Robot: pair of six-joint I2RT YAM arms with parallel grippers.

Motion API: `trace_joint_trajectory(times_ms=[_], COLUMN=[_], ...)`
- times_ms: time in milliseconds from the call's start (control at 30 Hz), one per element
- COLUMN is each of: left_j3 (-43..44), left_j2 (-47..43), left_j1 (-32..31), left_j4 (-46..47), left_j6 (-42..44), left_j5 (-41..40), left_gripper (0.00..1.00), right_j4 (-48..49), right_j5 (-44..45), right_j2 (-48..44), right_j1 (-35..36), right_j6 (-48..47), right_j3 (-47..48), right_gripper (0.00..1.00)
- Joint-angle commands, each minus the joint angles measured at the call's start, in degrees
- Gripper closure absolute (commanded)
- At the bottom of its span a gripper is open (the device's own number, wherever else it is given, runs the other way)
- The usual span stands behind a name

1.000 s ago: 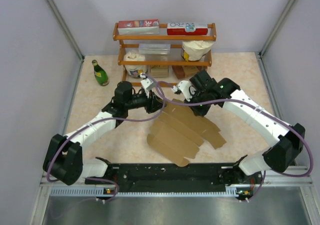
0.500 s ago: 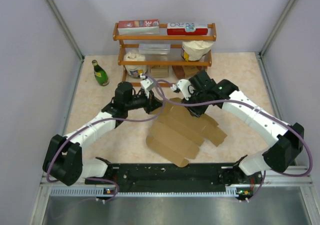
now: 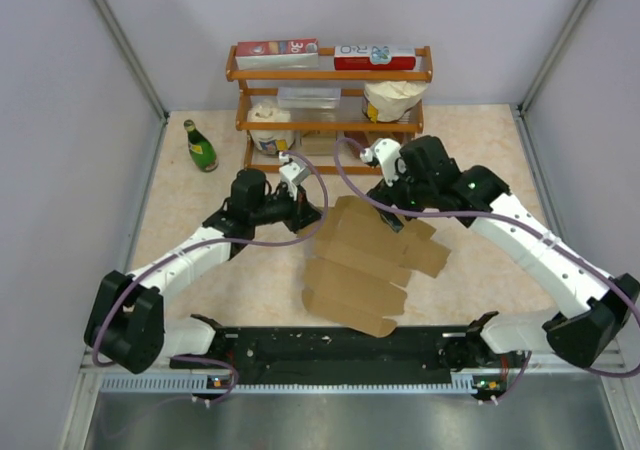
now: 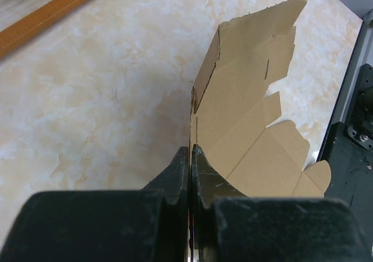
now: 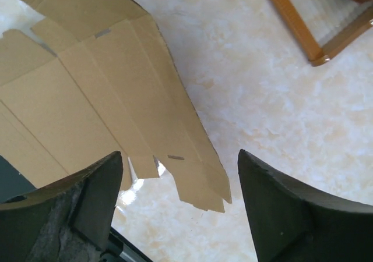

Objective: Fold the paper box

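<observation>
- From above: the paper box (image 3: pixel 365 260) is a flat, unfolded cardboard sheet. It lies mid-table (image 3: pixel 190 210), between the two arms and in front of the wooden rack (image 3: pixel 330 75). The left gripper (image 3: pixel 306 208) meets its far left edge, and the right gripper (image 3: pixel 388 208) hangs over its far right part. Board this thin is probably light. It should stay stiff across each panel and bend easily only along the scored lines.
- Left wrist: the left gripper (image 4: pixel 190 157) has its fingers pressed together on the bare edge of the paper box (image 4: pixel 245 116). That side stands tilted up off the table (image 4: pixel 105 87). Such a narrow pinch on smooth board could let the sheet slip or swing, so a hold close to a crease looks steadier.
- Right wrist: the right gripper (image 5: pixel 180 169) is spread wide with nothing between its fingers. The paper box (image 5: pixel 99 87) lies below it, showing slots and small tabs. A flat panel offers no purchase, so a free outer flap edge is the likely place to grasp. The tabs look easy to crumple.
</observation>
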Motion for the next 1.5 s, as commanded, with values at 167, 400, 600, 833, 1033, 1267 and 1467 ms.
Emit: trace_joint_trajectory(times_ms=[167,400,600,833,1033,1267,1467], left_j3=[0.0,1.66,3.86,1.84,-0.88,-2.73,-1.41], left_j2=[2.72,4.75,7.39,5.89,5.36,6.41,9.75], left_j1=[0.03,0.03,0.03,0.11,0.11,0.03,0.11], left_j4=[-1.44,-4.59,-10.76,-9.35,-6.3,-4.96,-5.05], left_j6=[-1.77,-1.78,-3.0,-7.04,-12.14,-17.59,-20.32], left_j5=[-1.55,-2.34,-4.63,-7.88,-8.23,-11.66,-12.54], left_gripper=[1.0,1.0,1.0,1.0,1.0,1.0,1.0], right_j4=[6.3,7.53,7.53,7.53,7.45,7.44,7.18], right_j5=[4.12,8.77,13.7,15.99,14.93,12.65,11.86], right_j2=[-8.53,-11.52,-13.37,-16.53,-18.03,-19.17,-20.05], right_j1=[-1.12,-1.65,-1.73,-2.09,-2.26,-2.26,-2.26], right_j6=[6.2,9.02,11.65,15.79,19.21,22.38,23.52], right_j3=[-2.78,-4.28,-4.01,-5.07,-6.12,-7.79,-8.93], right_gripper=[0.11,0.05,0.04,0.04,0.04,0.04,0.04])
